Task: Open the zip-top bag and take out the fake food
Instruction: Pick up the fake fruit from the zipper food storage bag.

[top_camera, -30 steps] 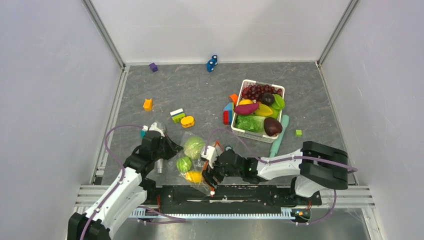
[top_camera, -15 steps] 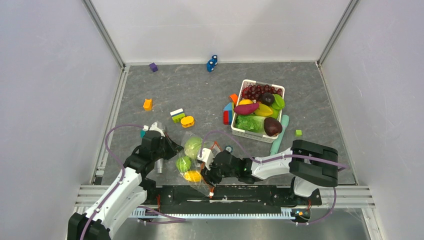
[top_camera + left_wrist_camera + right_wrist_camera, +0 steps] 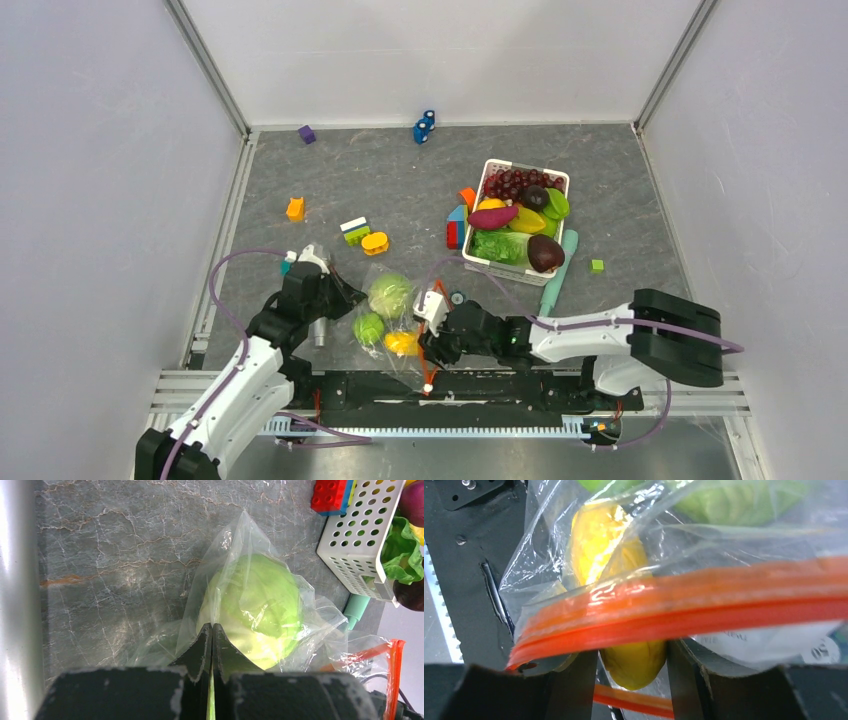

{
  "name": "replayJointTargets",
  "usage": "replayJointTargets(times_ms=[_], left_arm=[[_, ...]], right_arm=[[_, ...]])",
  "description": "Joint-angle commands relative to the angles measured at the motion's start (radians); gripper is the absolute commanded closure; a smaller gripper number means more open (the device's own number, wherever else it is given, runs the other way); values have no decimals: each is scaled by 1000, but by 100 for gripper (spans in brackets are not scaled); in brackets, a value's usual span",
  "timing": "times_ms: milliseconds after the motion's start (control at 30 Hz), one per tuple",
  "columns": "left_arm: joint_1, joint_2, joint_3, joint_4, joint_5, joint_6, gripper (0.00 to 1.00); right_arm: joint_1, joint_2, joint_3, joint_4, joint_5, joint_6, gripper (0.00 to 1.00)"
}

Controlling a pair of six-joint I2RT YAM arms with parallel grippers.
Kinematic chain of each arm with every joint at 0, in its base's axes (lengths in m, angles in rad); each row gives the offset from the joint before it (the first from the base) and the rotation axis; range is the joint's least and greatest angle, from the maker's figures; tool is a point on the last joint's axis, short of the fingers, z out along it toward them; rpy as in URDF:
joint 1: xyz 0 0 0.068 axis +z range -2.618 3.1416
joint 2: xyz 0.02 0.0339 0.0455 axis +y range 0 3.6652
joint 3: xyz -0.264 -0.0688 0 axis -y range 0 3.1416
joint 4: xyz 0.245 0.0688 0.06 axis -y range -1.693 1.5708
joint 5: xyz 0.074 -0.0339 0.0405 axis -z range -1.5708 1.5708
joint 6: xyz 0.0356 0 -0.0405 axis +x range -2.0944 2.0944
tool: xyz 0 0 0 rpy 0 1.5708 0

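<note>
The clear zip-top bag point(image 3: 385, 318) lies near the front edge between my arms. Inside it are a pale green cabbage point(image 3: 389, 294), a round green fruit point(image 3: 368, 327) and a yellow corn cob point(image 3: 401, 343). My left gripper point(image 3: 340, 298) is shut on a fold of the bag's plastic point(image 3: 220, 580), just left of the cabbage point(image 3: 255, 605). My right gripper point(image 3: 428, 335) reaches into the bag's mouth. Its jaws point(image 3: 633, 655) close on either side of the corn cob point(image 3: 609, 545). The red-orange zipper strip point(image 3: 684, 605) crosses in front of them.
A white slatted basket point(image 3: 497, 266) at right holds dark red grapes, lettuce, an eggplant point(image 3: 545, 252) and a sweet potato point(image 3: 492, 215). It also shows in the left wrist view point(image 3: 360, 540). Coloured blocks point(image 3: 375, 242) lie scattered behind the bag. A teal tool point(image 3: 558, 272) lies beside the basket.
My right gripper pushed left into the bag, then drew back to the right. The corn cob shifted right and up with it. The left gripper held still.
</note>
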Motion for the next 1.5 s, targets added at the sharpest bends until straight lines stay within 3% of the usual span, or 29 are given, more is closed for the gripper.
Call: replayJointTargets(times_ms=[0,267,433,667,900,1133,1467], left_arm=[[-1,-14,5,-2,-17,8,98],[-1,-17,11,-6,-32,11,98],[-2,-16,11,-10,-40,14,98],[-2,-14,5,-3,-39,11,98],[-1,-16,11,-6,-40,18,98],[-2,-40,9,1,-33,25,98],[-1,-82,5,-4,-10,43,98]], right_arm=[[5,-106,-36,-63,81,22,65],[4,-290,-56,-243,159,66,67],[6,-395,-45,-409,241,161,76],[2,-533,-1,-650,371,257,76],[-26,-671,141,-882,596,342,74],[-216,-669,337,-939,661,241,74],[-598,-452,506,-898,482,18,75]])
